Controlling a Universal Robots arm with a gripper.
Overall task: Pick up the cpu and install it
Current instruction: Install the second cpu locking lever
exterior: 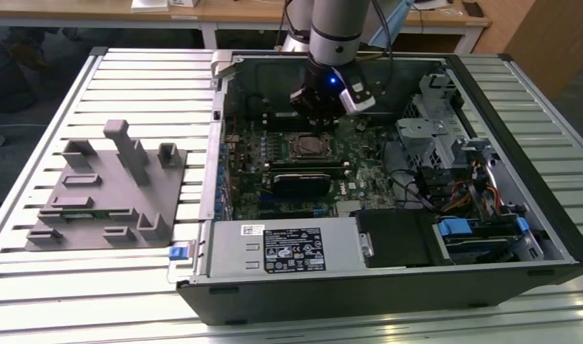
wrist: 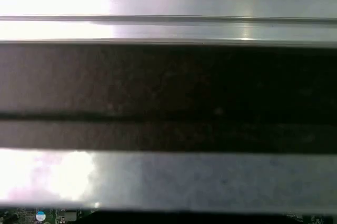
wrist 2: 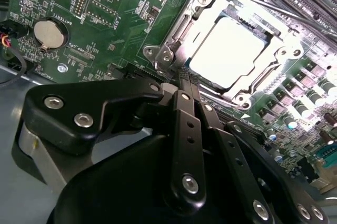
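Observation:
The cpu (wrist 2: 231, 50), a pale silver-white square, lies flat inside the metal-framed socket (wrist 2: 174, 45) on the green motherboard (wrist 2: 105, 2). In the exterior view the cpu (exterior: 307, 145) sits in the middle of the open computer case (exterior: 387, 287). My gripper (exterior: 317, 115) hangs just behind the socket, low over the board. In the second wrist view its black fingers (wrist 2: 184, 124) come together at the gripper's tip (wrist 2: 181, 84), right at the socket's edge. They are shut with nothing between them.
A grey fixture (exterior: 110, 186) with upright posts stands on the slatted table (exterior: 129, 72) at the exterior view's left. Inside the case are a power supply (exterior: 291, 247), a drive cage (exterior: 435, 136) and loose cables (exterior: 473, 193). A coin battery (wrist 2: 50, 33) sits on the board.

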